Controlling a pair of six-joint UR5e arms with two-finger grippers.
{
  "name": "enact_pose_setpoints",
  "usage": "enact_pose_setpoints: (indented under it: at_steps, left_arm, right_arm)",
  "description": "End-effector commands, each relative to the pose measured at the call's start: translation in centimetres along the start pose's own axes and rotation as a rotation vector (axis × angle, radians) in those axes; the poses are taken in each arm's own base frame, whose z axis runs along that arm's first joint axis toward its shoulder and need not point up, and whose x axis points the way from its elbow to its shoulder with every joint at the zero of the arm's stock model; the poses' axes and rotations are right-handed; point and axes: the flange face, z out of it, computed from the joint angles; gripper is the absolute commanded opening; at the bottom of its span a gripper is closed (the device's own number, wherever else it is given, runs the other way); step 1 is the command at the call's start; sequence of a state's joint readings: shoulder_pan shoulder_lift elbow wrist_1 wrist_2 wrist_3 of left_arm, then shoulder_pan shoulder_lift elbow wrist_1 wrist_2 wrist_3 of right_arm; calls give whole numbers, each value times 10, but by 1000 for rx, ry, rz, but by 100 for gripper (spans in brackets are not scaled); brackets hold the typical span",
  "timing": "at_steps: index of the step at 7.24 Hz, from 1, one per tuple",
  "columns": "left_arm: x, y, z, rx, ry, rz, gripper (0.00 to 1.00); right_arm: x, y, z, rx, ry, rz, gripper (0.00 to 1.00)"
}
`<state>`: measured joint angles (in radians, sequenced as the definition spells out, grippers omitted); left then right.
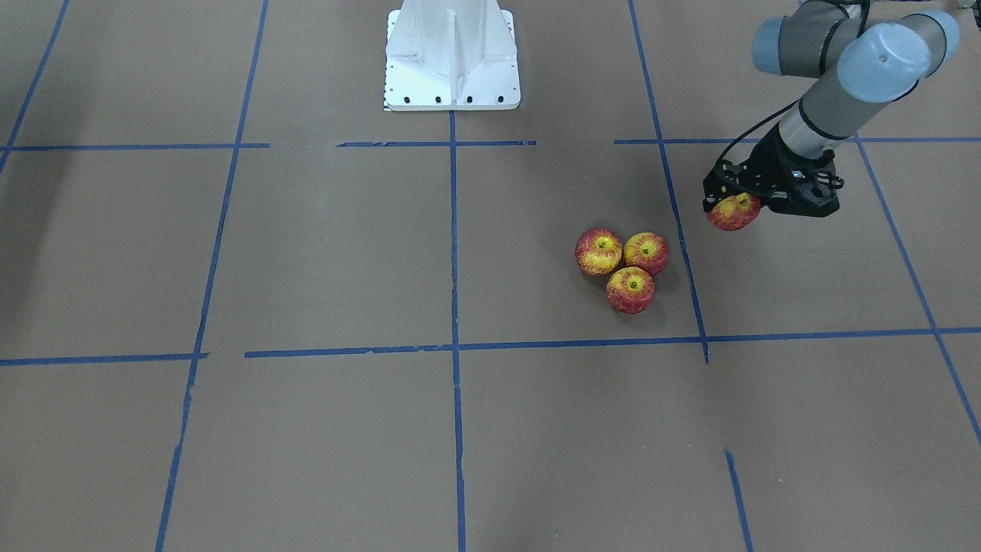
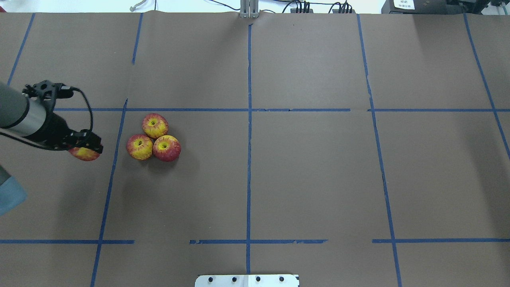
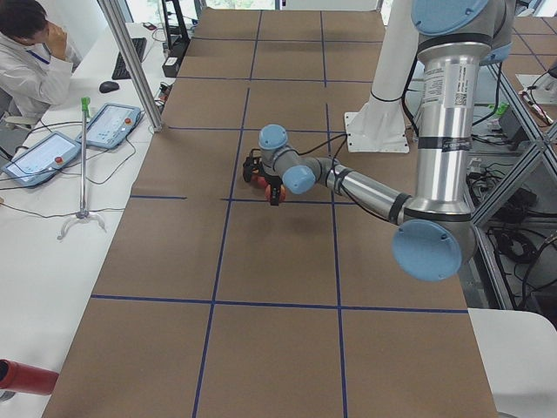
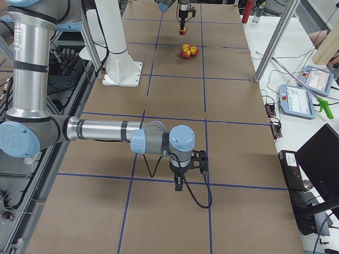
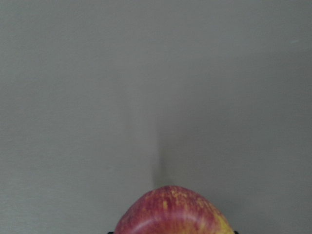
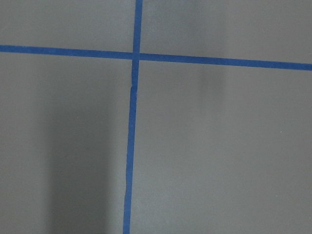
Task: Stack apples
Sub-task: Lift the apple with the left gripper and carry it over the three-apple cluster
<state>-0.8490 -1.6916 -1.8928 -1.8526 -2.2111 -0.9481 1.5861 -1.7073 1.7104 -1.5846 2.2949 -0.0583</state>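
Three red-and-yellow apples sit touching in a cluster on the brown table: one (image 2: 155, 125) at the back, one (image 2: 139, 146) at front left, one (image 2: 166, 148) at front right. They also show in the front view (image 1: 630, 290). My left gripper (image 2: 85, 150) is shut on a fourth apple (image 1: 733, 211) and holds it above the table, to the cluster's left in the overhead view and apart from it. That apple fills the bottom of the left wrist view (image 5: 170, 214). My right gripper (image 4: 180, 182) shows only in the right side view, low over the table; it is open.
Blue tape lines (image 2: 249, 109) divide the brown table into squares. The white robot base (image 1: 452, 57) stands at the table's robot side. An operator (image 3: 30, 61) sits at a side table with tablets (image 3: 109, 124). The right wrist view shows only a tape cross (image 6: 135, 54).
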Motion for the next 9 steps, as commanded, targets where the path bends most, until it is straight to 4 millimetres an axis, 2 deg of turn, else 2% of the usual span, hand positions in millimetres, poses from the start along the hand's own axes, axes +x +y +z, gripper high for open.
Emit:
enact_pose_setpoints:
  at_steps: [1,3,5,9]
  left_arm:
    - [84,-39,-16,13,20,-71,3]
    - [111,-29,12,23,-13,-37,3]
    - [112,-36,29,29,-44,-42,5]
    - [126,-35,38,15,-42,-29,6]
  right_arm:
    - [0,0,0,0,0,0,100]
    - [0,0,0,0,0,0,100]
    - [0,0,0,0,0,0,100]
    - [0,0,0,0,0,0,100]
